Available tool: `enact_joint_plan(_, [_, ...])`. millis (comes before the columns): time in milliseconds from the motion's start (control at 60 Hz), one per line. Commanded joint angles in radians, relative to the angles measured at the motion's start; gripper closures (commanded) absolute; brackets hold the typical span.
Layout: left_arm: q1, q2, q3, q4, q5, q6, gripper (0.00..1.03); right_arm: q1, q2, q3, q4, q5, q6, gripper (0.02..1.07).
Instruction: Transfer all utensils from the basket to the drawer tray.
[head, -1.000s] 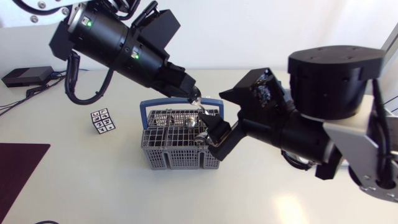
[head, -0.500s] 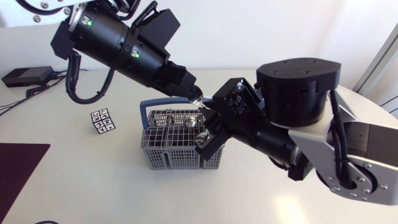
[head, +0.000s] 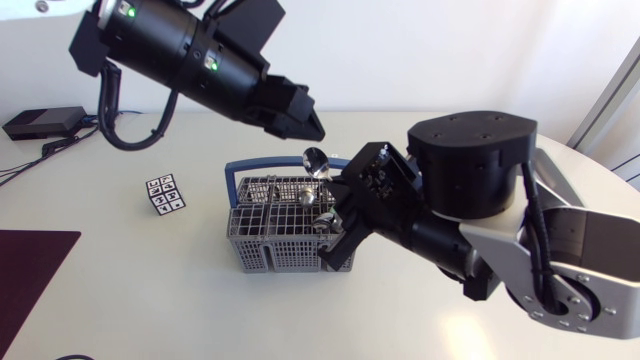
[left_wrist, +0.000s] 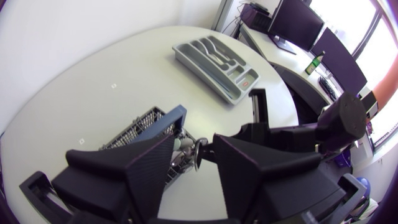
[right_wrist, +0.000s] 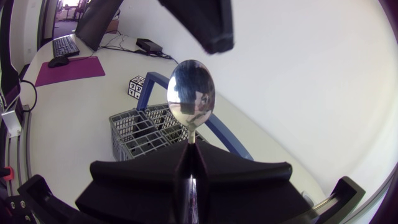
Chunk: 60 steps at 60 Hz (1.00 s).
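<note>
The right gripper (right_wrist: 189, 154) is clamped on the handle of a spoon (right_wrist: 191, 93), its two fingers pressed onto the thin shaft from either side. The spoon's long axis runs straight on out of the fingers, with the bowl end farthest from the wrist and the polished hollow facing back toward the wrist camera. From above, the spoon (head: 316, 160) stands over the far right corner of the basket (head: 285, 240), bowl upward and handle sloping down into the right gripper (head: 328, 195). The right arm comes in from the right edge. Its heavy black joint is raised high over the table (head: 120, 290), and its forearm angles down and leftward to the basket. The left gripper (head: 312, 128) hangs just above the spoon's bowl, apart from it, with its fingers spread and nothing between them. Its arm slants down from the far left corner. The basket is grey mesh with a blue handle, sits mid-table and holds other metal utensils (head: 305, 196). To its left lies a small patterned cube (head: 165, 194), and a dark mat (head: 30, 270) is at the near left edge. The drawer tray (left_wrist: 217, 59) lies on the pale table well apart from the basket (left_wrist: 143, 124).
</note>
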Motion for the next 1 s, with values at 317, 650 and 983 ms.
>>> enact_joint_plan(317, [0.048,-0.095,-0.048,0.192,-0.112,0.052,0.14,-0.231,-0.203,-0.086,-0.180,-0.249,-0.017,1.01])
enact_joint_plan(650, [-0.084,-0.184,-0.321,0.292,-0.293,0.392,0.12,-0.812,-0.200,-0.081,-0.347,-0.728,-0.252,1.01])
enact_joint_plan(983, [-0.138,-0.187,-0.427,0.292,-0.301,0.498,0.12,-1.174,0.023,-0.032,-0.550,-0.901,-0.753,1.01])
